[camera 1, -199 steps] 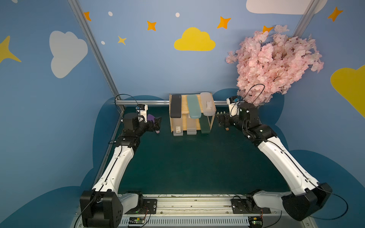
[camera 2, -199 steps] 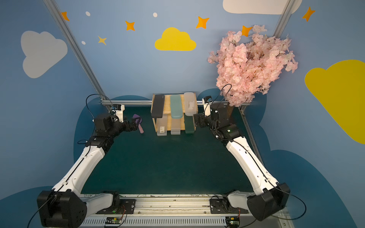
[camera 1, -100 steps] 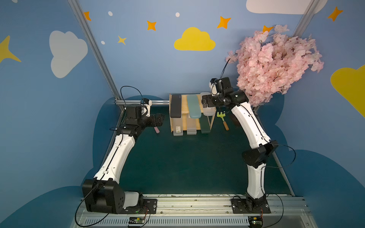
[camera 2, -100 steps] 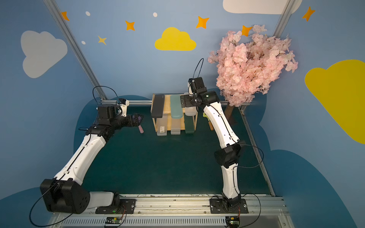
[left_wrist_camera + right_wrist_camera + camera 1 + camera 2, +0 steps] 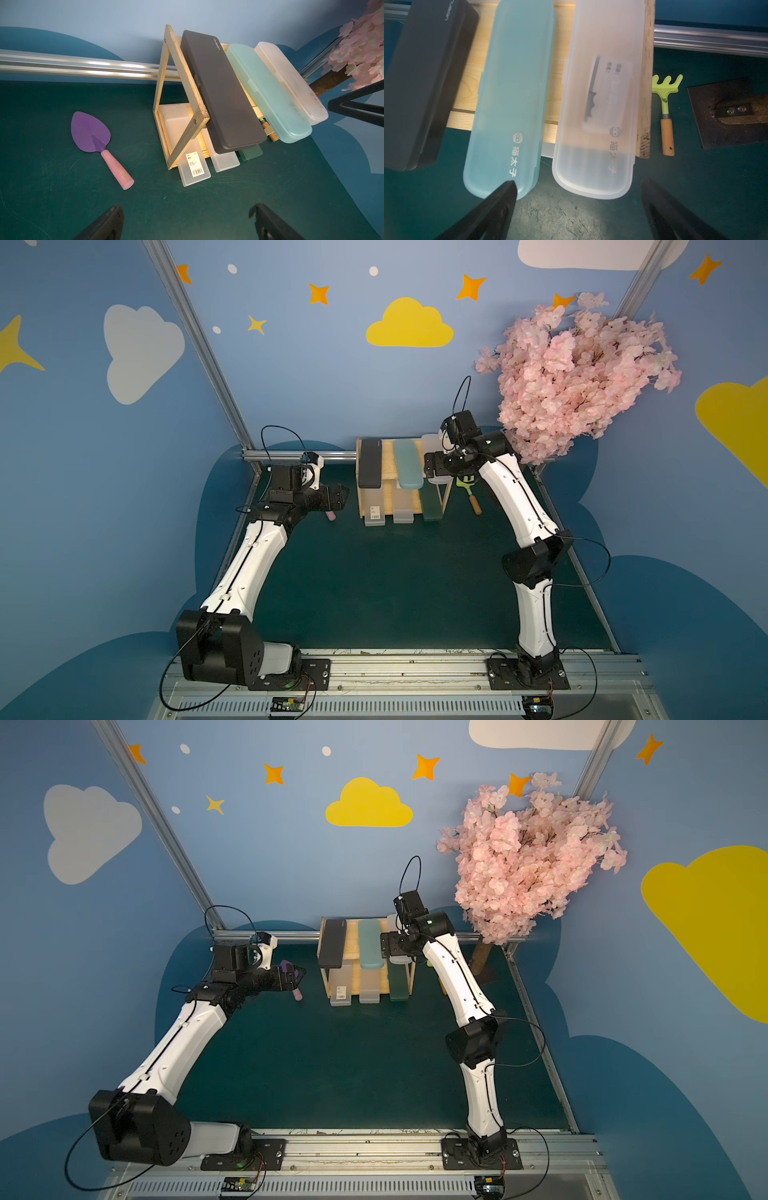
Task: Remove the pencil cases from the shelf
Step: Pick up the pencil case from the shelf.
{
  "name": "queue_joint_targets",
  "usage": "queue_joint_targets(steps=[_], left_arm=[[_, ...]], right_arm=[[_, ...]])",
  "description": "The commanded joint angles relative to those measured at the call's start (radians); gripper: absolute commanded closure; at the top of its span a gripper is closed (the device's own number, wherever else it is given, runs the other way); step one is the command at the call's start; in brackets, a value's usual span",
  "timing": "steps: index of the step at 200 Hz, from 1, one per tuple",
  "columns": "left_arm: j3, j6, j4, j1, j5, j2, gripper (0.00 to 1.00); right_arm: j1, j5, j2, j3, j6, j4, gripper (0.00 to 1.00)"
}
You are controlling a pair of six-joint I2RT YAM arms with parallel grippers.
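While all six cases lie on the shelf (image 5: 388, 458), both arms reach toward it and hold nothing. On the top tier three cases lie side by side, and their front ends stick out over the edge. In both top views the black case (image 5: 370, 463) is at the left, the teal case (image 5: 409, 466) is in the middle and the clear case (image 5: 600, 104) is at the right. On the lower tier, in the same order, lie the labelled grey case (image 5: 193, 166), the other grey case (image 5: 225, 161) and the green case (image 5: 250, 154). Their front ends also come out past the wooden frame.

The right gripper (image 5: 578, 182) hangs over the front end of the clear case with its jaws spread wide. In the right wrist view one finger (image 5: 500, 199) lies over the end of the teal case, the other is outside the far side of the clear case, and the clear case sits between them. I cannot tell if a finger touches any case.

The left gripper (image 5: 338, 495) is raised beside the left side of the shelf, apart from it. Its jaws are also spread wide and empty. A trowel (image 5: 91, 133) lies on the worktop (image 5: 395, 580) near this gripper, apart from the shelf. A rake (image 5: 665, 97) lies just beside the right post of the shelf. A tree (image 5: 573, 377) with pink blossoms stands in the back right corner.
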Motion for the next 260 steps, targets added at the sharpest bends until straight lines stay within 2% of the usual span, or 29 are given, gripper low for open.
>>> queue_joint_targets(steps=[1,206,260], left_arm=[[-0.001,0.007,-0.022,-0.004,0.012,0.012,0.0],[0.003,0.01,-0.038,-0.004,0.007,0.038,0.0],[0.004,0.01,-0.041,-0.004,0.007,0.036,0.0]], right_arm=[[-0.007,0.003,0.021,-0.011,0.018,-0.029,0.02],[-0.012,0.036,0.093,-0.009,0.047,-0.039,0.02],[-0.011,0.044,0.094,-0.008,0.047,-0.042,0.14]])
